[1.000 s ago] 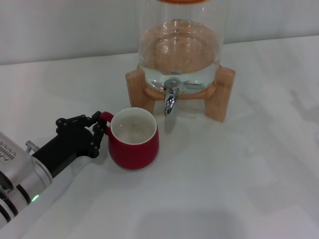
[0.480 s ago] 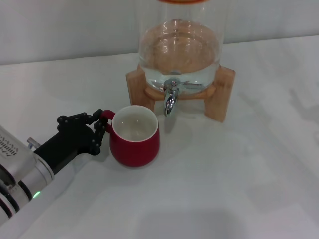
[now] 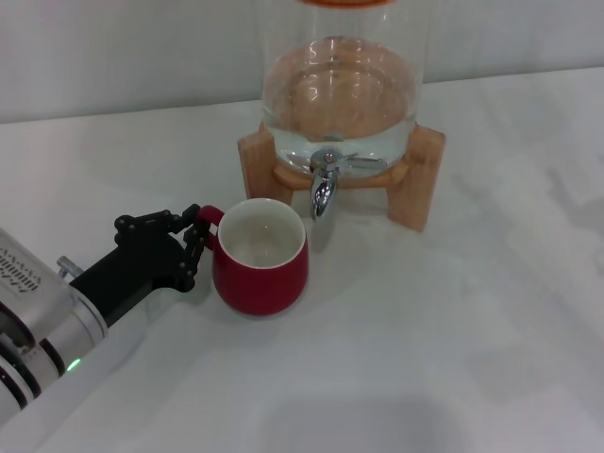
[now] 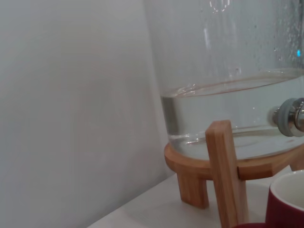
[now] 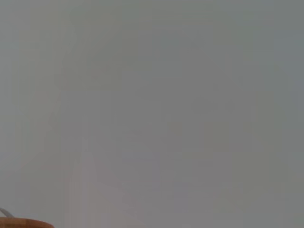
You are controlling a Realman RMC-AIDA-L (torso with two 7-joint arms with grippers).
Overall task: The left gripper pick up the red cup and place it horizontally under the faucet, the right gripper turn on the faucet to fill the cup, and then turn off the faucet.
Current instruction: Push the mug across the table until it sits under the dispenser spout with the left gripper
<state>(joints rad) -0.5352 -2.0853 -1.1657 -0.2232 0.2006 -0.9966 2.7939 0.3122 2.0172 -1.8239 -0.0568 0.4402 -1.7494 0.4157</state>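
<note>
The red cup stands upright on the white table, white inside, its rim just left of and below the faucet. My left gripper is at the cup's left side, shut on its small red handle. The faucet's chrome spout points down from the glass dispenser, which rests on a wooden stand. In the left wrist view the cup's rim shows at one corner, with the stand and the faucet's base close behind. The right gripper is out of view.
The white table stretches out in front and to the right of the dispenser. A pale wall runs behind it. The right wrist view shows only blank wall and a sliver of wood.
My left gripper has carried the cup a little to the right, closer to the faucet's spout. The dispenser has not moved.
</note>
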